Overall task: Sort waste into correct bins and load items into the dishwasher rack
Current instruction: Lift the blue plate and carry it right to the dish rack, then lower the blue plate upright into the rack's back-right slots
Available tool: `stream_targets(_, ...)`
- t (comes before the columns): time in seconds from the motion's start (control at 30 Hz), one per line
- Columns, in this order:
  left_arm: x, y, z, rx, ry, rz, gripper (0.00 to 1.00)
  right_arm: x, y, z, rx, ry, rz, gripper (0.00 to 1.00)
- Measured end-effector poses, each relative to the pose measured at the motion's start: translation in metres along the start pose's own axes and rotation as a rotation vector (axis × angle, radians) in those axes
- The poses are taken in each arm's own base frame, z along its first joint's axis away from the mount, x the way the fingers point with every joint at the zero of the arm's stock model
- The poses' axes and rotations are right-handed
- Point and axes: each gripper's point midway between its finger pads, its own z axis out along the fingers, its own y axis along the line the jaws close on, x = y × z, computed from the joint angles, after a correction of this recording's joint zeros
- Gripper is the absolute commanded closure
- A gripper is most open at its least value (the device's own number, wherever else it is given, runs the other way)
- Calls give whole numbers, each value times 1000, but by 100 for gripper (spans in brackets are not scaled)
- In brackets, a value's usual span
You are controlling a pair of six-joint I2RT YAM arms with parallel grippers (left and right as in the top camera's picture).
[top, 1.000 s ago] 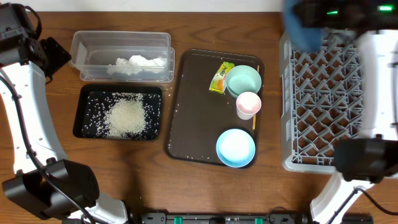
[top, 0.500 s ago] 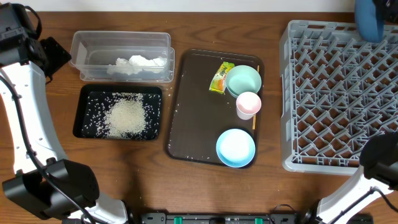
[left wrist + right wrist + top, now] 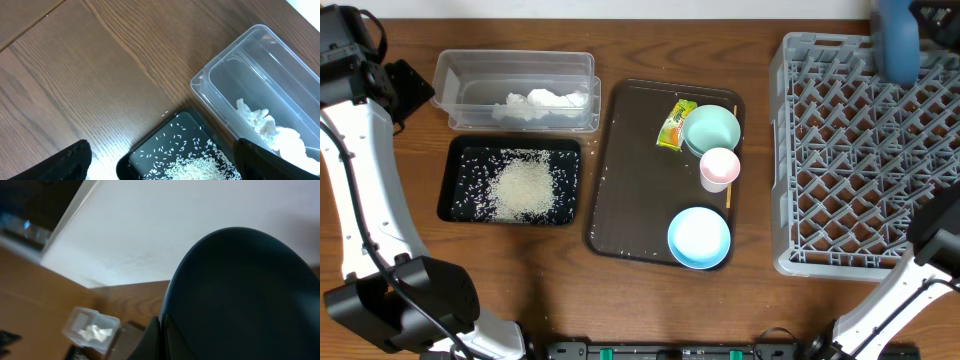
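Jaws of the left gripper [image 3: 162, 145] stand wide apart with nothing between them. They hang at the upper left of the surface [image 3: 650, 40], over the neighbouring corners of the two bins. There the clear tub [image 3: 470, 92] holds the tissue wad [image 3: 542, 102]. Just below it the black tray [image 3: 444, 182] carries the rice [image 3: 525, 187], heaped, with loose grains around.

At centre frame the brown serving tray [image 3: 630, 170] bears the snack wrapper [image 3: 674, 124] against the mint-green bowl [image 3: 712, 130]. The pink cup [image 3: 719, 167] touches that bowl's lower edge, the wooden stick [image 3: 728, 196] shows just below the cup, and the light-blue bowl [image 3: 699, 238] sits lowest. The wrapper is not yet binned.

On the right the rack [image 3: 840, 170] has no dish in it. The dark-blue plate [image 3: 897, 40] hangs blurred, on edge, over the rack's upper right corner, carried by the right gripper [image 3: 928, 15]. In the wrist view the plate fills the right half of the frame and hides the jaws. Since the plate is aloft, I judge them clamped on its rim.

The step in hand looks to be loading the plate. To do it well, keep it upright, line its edge with a gap between peg rows, and lower it straight. Release only once the rim is seated and leaning on pegs. A back-corner slot would leave room for the bowls and cup.
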Motion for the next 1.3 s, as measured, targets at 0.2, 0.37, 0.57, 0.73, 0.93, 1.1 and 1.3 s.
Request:
stream_targets(0.2, 0, 0, 0, 0, 0, 0, 8, -1, -16, -25, 24, -18, 203, 99)
stream_targets(0.37, 0, 0, 0, 0, 0, 0, 8, 1, -29, -46, 43, -30, 357, 99)
stream_targets(0.57, 0, 0, 0, 0, 0, 0, 8, 8, -38, -57, 73, -27, 461, 99)
stream_targets(0.73, 0, 0, 0, 0, 0, 0, 8, 6, -35, -57, 51, -29, 500, 99)
stream_targets(0.93, 0, 0, 0, 0, 0, 0, 8, -14, -13, -56, -68, -43, 458, 99)
stream_targets(1.1, 0, 0, 0, 0, 0, 0, 8, -14, 3, -44, -123, -9, 483, 99)
stream_targets(1.3, 0, 0, 0, 0, 0, 0, 8, -4, 9, -24, -110, 26, 523, 99)
